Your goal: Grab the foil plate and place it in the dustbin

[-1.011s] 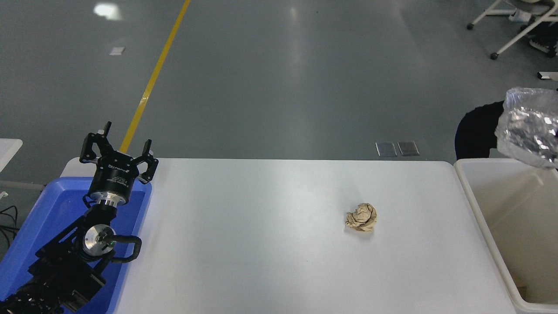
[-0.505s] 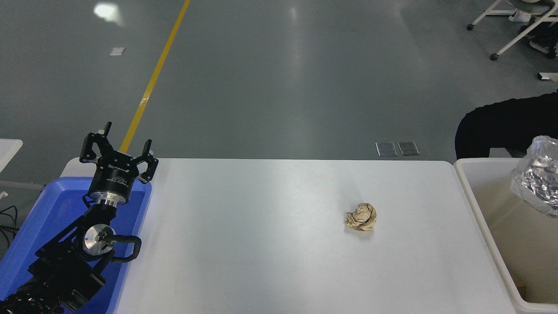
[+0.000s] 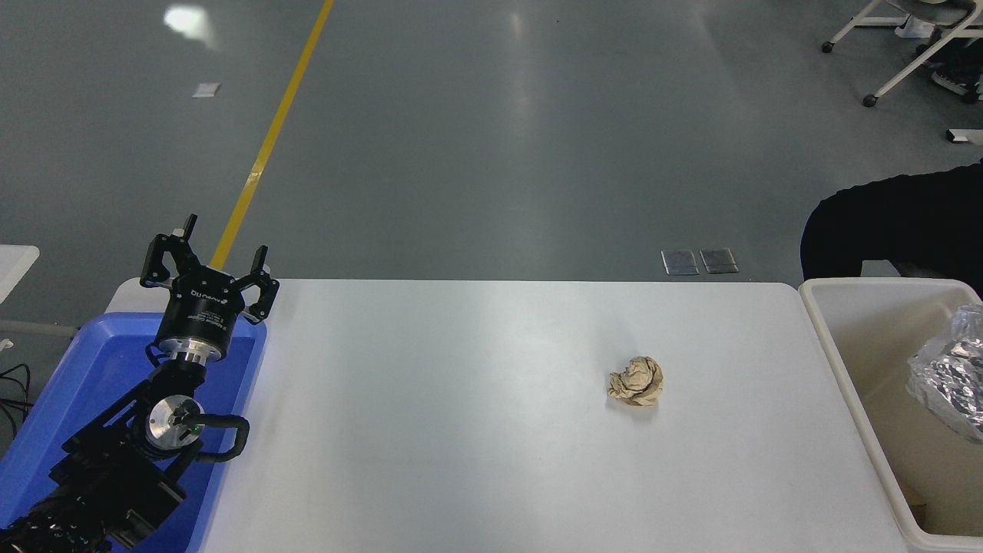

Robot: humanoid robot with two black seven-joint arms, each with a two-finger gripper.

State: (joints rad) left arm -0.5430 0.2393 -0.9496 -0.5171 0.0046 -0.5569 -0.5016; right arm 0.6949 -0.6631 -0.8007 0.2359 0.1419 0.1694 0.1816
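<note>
Silver crinkled foil plate (image 3: 951,378), cream dustbin (image 3: 848,361), brown paper ball (image 3: 637,382), blue tray (image 3: 92,369), white table (image 3: 461,430).

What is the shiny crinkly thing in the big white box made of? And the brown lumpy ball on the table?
The foil plate looks like thin aluminium foil: silver, mirror-bright, full of sharp creases. The dustbin around it seems to be smooth cream plastic with a thick rounded rim. The paper ball looks like crumpled brown paper: dull, tan, with soft folds.
</note>
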